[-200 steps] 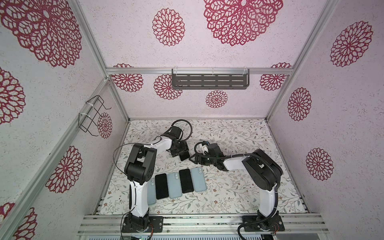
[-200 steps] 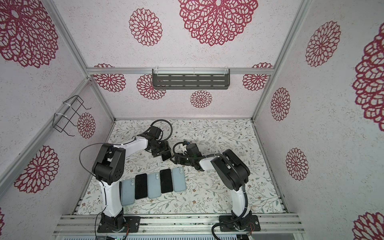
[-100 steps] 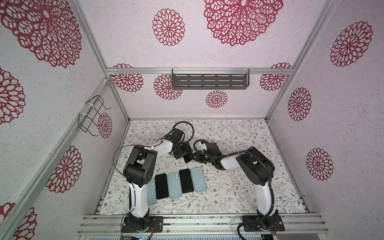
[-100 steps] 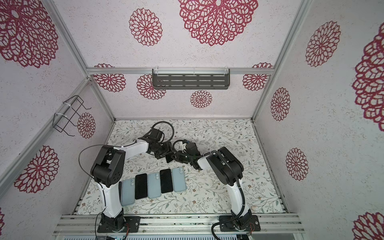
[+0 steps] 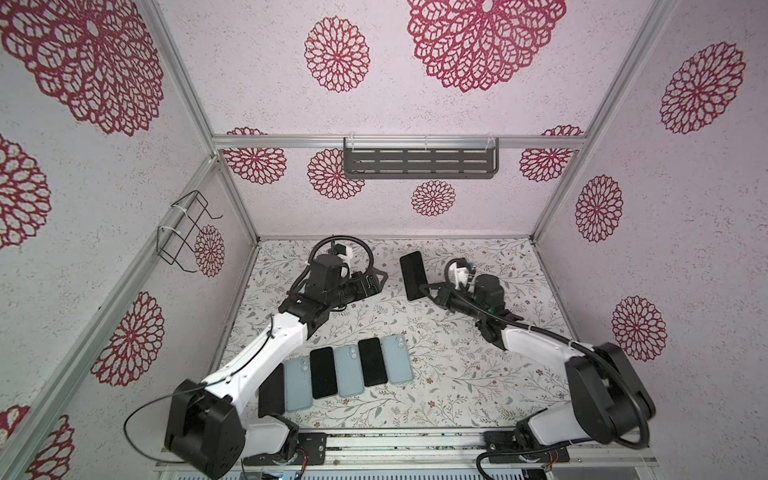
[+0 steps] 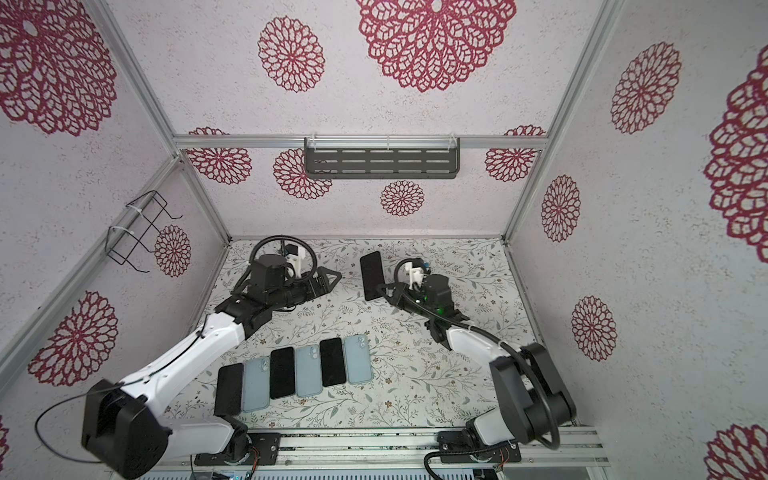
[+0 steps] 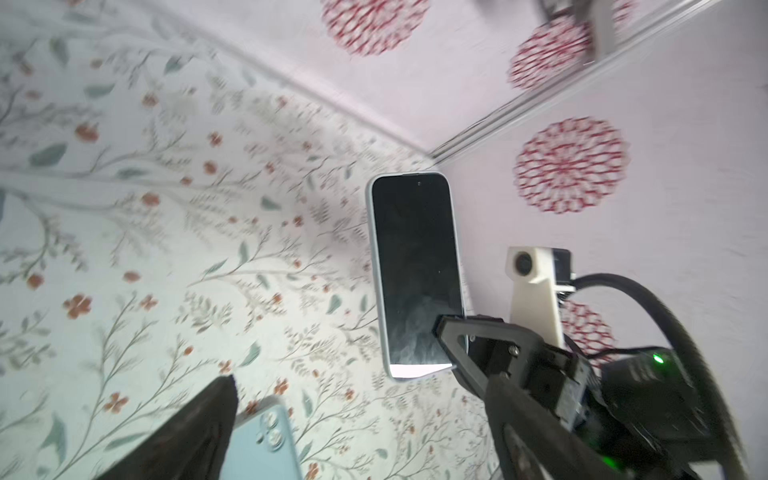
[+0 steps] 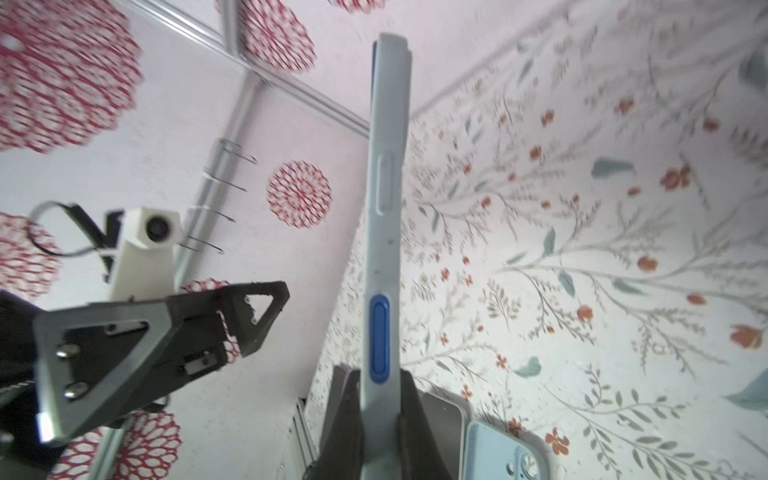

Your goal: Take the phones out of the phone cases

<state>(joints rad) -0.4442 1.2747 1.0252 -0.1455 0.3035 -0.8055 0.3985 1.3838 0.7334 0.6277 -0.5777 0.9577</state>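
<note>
- Right gripper (image 5: 424, 287) pinches the bottom end of the cased phone (image 5: 411, 275), raised at upper centre in both top views, leaving the pale blue case (image 8: 384, 208) rim exposed.
- Left gripper (image 5: 376, 282) hovers just left, jaws wide and empty, likely ready to peel.

Walls (image 5: 374, 216) w/ red rosettes (image 5: 337, 54), floral floor (image 5: 457, 332), 1 shelf (image 5: 419, 163)

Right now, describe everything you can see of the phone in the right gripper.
The phone is a slim slab with a dark, blank screen, seated in a pale blue-grey, matte, rubbery-looking case. In the right wrist view its edge shows a long moulded button and a bright blue one. The right gripper is shut on its lower end, holding it on end, apparently above the floral table. The open left gripper stands apart from it.
</note>
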